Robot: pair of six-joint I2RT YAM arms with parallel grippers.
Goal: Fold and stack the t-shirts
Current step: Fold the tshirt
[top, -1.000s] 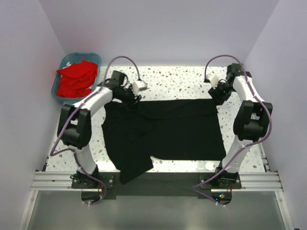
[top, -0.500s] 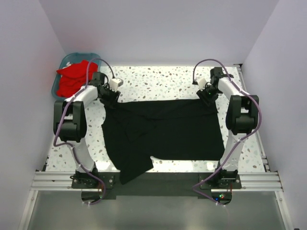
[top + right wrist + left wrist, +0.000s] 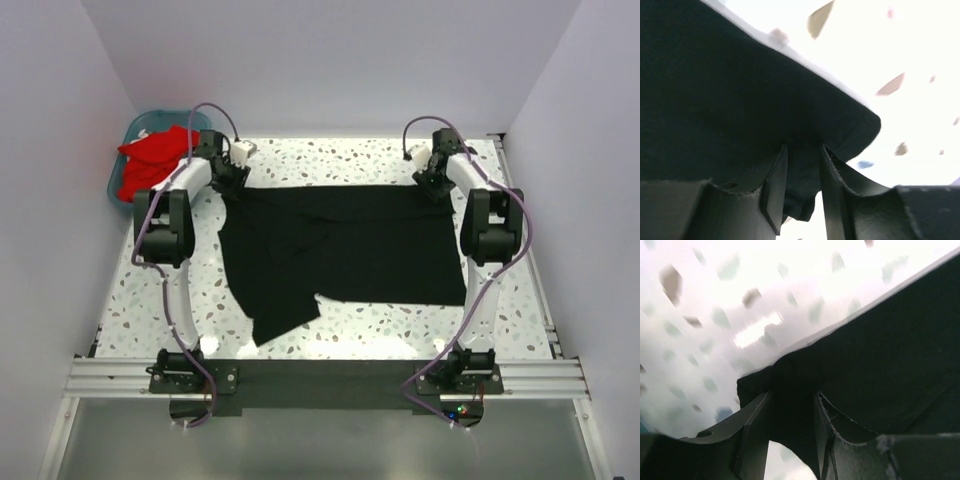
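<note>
A large black t-shirt (image 3: 340, 250) lies spread on the speckled table (image 3: 330, 160), one part trailing toward the near left. My left gripper (image 3: 232, 183) is part open on its far left corner, which shows between the jaws in the left wrist view (image 3: 790, 405). My right gripper (image 3: 436, 188) is part open on its far right corner, also seen in the right wrist view (image 3: 802, 170). Both press on the far edge. Red t-shirts (image 3: 155, 165) lie bunched in the teal basket at the far left.
The teal plastic basket (image 3: 139, 126) stands at the table's far left corner beside the left wall. White walls close in the table on three sides. The metal rail (image 3: 320, 375) with both arm bases runs along the near edge.
Both grippers have moved away from the bases toward the far edge, dragging the black t-shirt with them. Its near edge has slid off the rail onto the table.
</note>
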